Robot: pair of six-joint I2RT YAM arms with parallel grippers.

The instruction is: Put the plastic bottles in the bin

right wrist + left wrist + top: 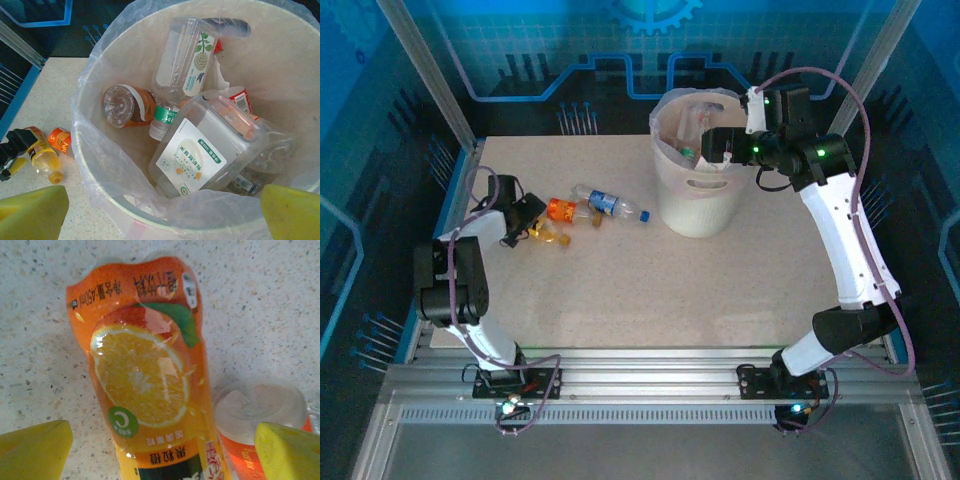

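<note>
Dented orange-labelled plastic bottle [145, 380] at 9 o'clock looks light, slick, squashy, so pinch mid-label; left gripper [165, 440] straddles it open, right gripper [162, 205] open too.

A robotics lab cell: speckled bench [720, 290], aluminium rails [640, 385] at 6 o'clock, blue circuit-print panels [570, 40] at 12 o'clock.

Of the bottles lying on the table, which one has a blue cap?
The clear bottle with the blue label, lying nearest the bin. The orange-labelled bottle and the amber bottle beside it show no blue.
</note>
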